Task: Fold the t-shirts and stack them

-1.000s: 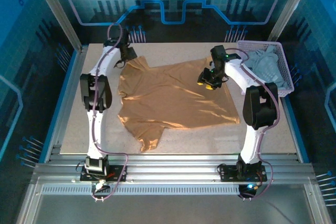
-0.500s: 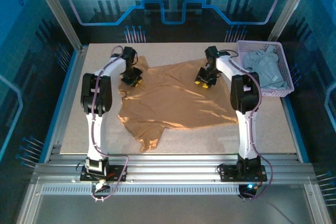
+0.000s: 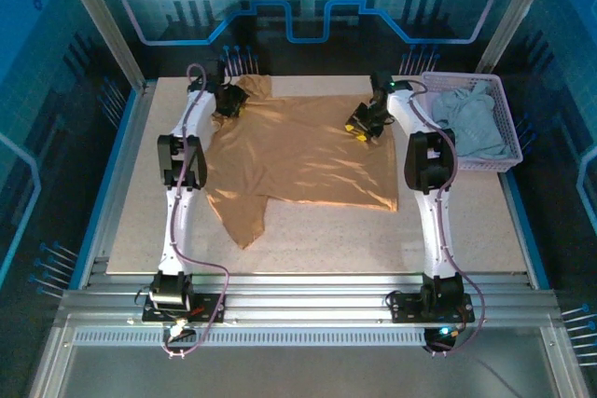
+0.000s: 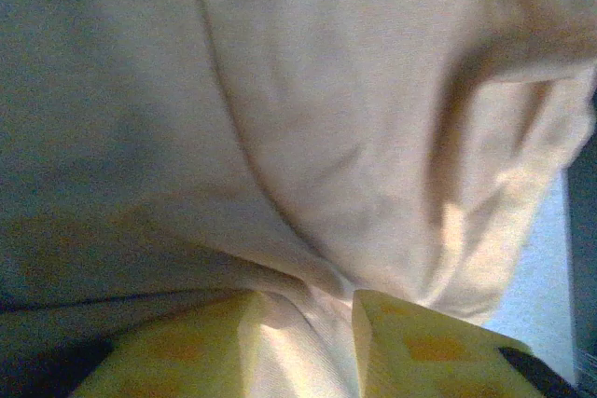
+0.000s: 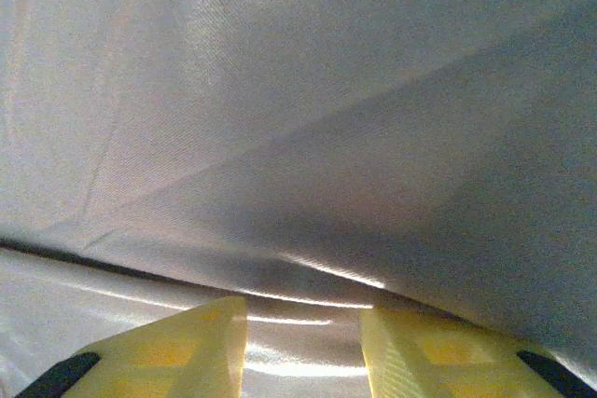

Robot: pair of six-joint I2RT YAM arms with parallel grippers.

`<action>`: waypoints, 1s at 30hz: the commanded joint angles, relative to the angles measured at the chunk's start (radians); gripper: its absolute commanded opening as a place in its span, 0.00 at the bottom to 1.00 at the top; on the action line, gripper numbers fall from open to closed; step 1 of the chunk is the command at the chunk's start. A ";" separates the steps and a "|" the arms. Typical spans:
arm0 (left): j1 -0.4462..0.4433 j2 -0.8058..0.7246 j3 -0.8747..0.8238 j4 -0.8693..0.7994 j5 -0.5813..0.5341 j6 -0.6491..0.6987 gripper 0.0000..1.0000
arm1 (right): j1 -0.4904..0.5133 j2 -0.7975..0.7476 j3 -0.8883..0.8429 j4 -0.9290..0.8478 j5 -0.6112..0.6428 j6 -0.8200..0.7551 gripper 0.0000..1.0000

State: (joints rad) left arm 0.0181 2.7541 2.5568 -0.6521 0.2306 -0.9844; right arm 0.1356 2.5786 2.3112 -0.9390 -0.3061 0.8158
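Nearest us, bare tabletop [image 3: 373, 240] lies this side of both pincers. The tan t-shirt [image 3: 298, 156] spreads across it, one sleeve trailing nearward from below the left pincer [image 3: 230, 102]. That pincer is opening over a bunched fold at the shirt's far left corner. Our right pincer [image 3: 362, 126] is part open around a ridge of the same cloth. Just right of it, the grey-blue t-shirt [image 3: 466, 118] sits crumpled in a lavender mesh basket [image 3: 457, 75].

You are looking at one t-shirt [image 3: 298, 160] lying spread across the middle of the worktop [image 3: 466, 230]. Your left fingers [image 4: 177, 351] are sitting at its far left corner and your right fingers [image 5: 177, 347] at its far right edge, with cloth lying between each pair. The basket [image 3: 508, 123] is standing just right of it, holding the other t-shirt [image 3: 466, 118].
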 commanded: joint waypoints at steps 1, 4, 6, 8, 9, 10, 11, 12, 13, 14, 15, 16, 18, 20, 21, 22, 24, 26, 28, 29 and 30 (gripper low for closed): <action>0.012 -0.002 0.005 0.043 -0.003 0.019 0.50 | -0.028 0.108 0.081 0.003 -0.040 -0.005 0.42; -0.009 -0.171 -0.126 0.052 -0.069 0.101 0.62 | -0.024 0.086 0.153 0.017 -0.061 -0.071 0.47; -0.030 -0.329 -0.282 0.047 -0.148 0.146 0.66 | -0.019 0.003 0.121 0.024 -0.034 -0.106 0.48; -0.055 -0.483 -0.447 0.034 -0.221 0.136 0.65 | -0.013 -0.107 0.020 0.047 0.017 -0.115 0.48; -0.068 -0.563 -0.546 0.021 -0.244 0.118 0.62 | -0.011 -0.173 -0.056 0.070 0.048 -0.107 0.48; -0.080 -0.628 -0.633 0.002 -0.260 0.099 0.60 | -0.010 -0.238 -0.134 0.091 0.069 -0.091 0.48; -0.094 -0.694 -0.727 -0.019 -0.266 0.079 0.58 | -0.011 -0.318 -0.225 0.117 0.088 -0.071 0.48; -0.109 -0.758 -0.823 -0.047 -0.266 0.062 0.56 | -0.008 -0.386 -0.311 0.137 0.108 -0.049 0.48; -0.123 -0.809 -0.902 -0.072 -0.264 0.050 0.53 | -0.005 -0.439 -0.387 0.148 0.123 -0.031 0.46; -0.141 -0.872 -1.001 -0.093 -0.251 0.044 0.50 | 0.002 -0.499 -0.470 0.156 0.139 -0.015 0.44; -0.158 -0.930 -1.094 -0.120 -0.230 0.039 0.48 | 0.009 -0.557 -0.548 0.160 0.154 -0.004 0.43; -0.173 -0.977 -1.174 -0.149 -0.207 0.032 0.47 | 0.015 -0.602 -0.618 0.158 0.167 0.005 0.42; -0.210 -1.091 -1.361 -0.204 -0.139 0.005 0.46 | 0.021 -0.705 -0.767 0.166 0.165 0.022 0.41; -0.224 -1.208 -1.518 -0.259 -0.094 -0.035 0.46 | 0.020 -0.783 -0.884 0.160 0.146 0.032 0.41; -0.224 -1.279 -1.604 -0.262 -0.062 -0.069 0.46 | 0.016 -0.815 -0.935 0.149 0.138 0.032 0.41; -0.225 -1.337 -1.671 -0.251 -0.028 -0.099 0.46 | 0.011 -0.845 -0.976 0.144 0.129 0.028 0.41; -0.234 -1.436 -1.799 -0.221 0.052 -0.175 0.46 | 0.003 -0.908 -1.055 0.144 0.113 0.017 0.41; -0.257 -1.482 -1.871 -0.186 0.092 -0.226 0.47 | -0.002 -0.950 -1.107 0.152 0.109 0.002 0.41; -0.283 -1.501 -1.904 -0.149 0.095 -0.254 0.47 | -0.003 -0.971 -1.135 0.151 0.112 -0.013 0.41; -0.293 -1.501 -1.915 -0.135 0.096 -0.272 0.48 | -0.002 -0.975 -1.143 0.152 0.111 -0.019 0.40; -0.307 -1.499 -1.922 -0.116 0.095 -0.288 0.48 | -0.001 -0.978 -1.149 0.150 0.112 -0.025 0.40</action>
State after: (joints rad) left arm -0.2646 1.2694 0.6502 -0.8375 0.2584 -1.1774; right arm 0.1410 1.6489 1.1740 -0.7933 -0.1867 0.8150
